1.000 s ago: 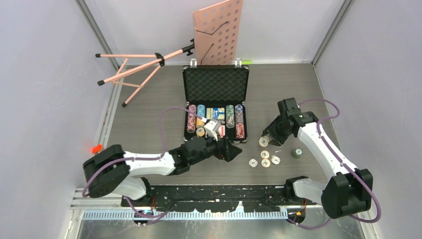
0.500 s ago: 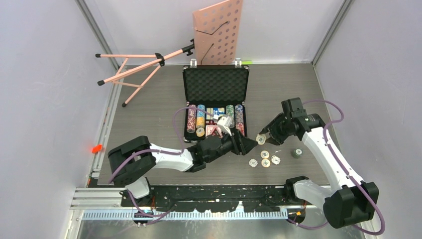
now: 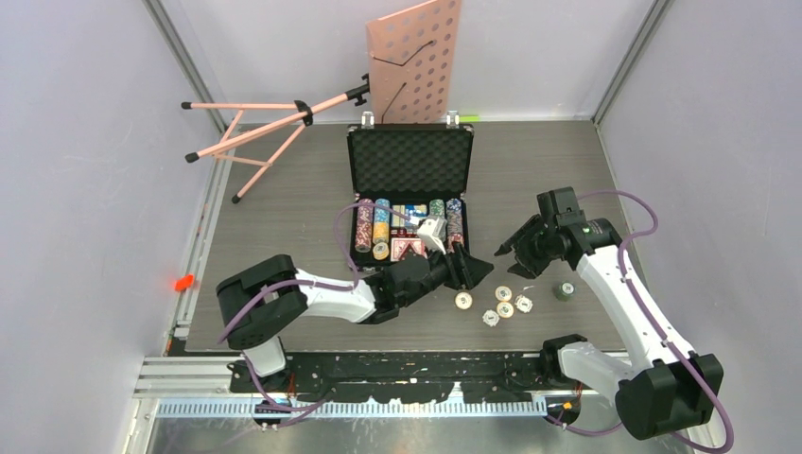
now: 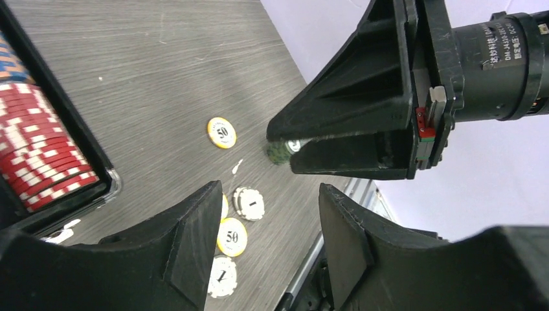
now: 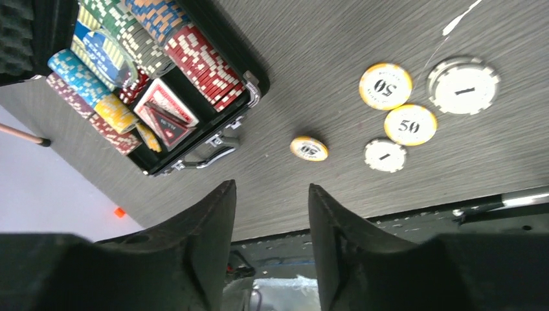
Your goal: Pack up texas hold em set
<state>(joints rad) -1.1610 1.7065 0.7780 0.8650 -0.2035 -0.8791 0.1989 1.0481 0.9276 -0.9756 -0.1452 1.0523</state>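
Hanging half-open, empty: left gripper [image 4: 268, 194], right gripper [image 5: 270, 188]; numbers on chips [image 5: 385, 85] legible only from wrists.

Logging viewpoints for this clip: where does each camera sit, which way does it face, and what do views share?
Top external: above and behind the bases, looking down on table, open briefcase, left gripper and right gripper.
Left wrist: low, looking across the table at loose chips and the right gripper; own fingers frame the bottom.
Right wrist: looking down at briefcase corner and chips; own fingers at bottom.
Shared: all three show the loose chips.
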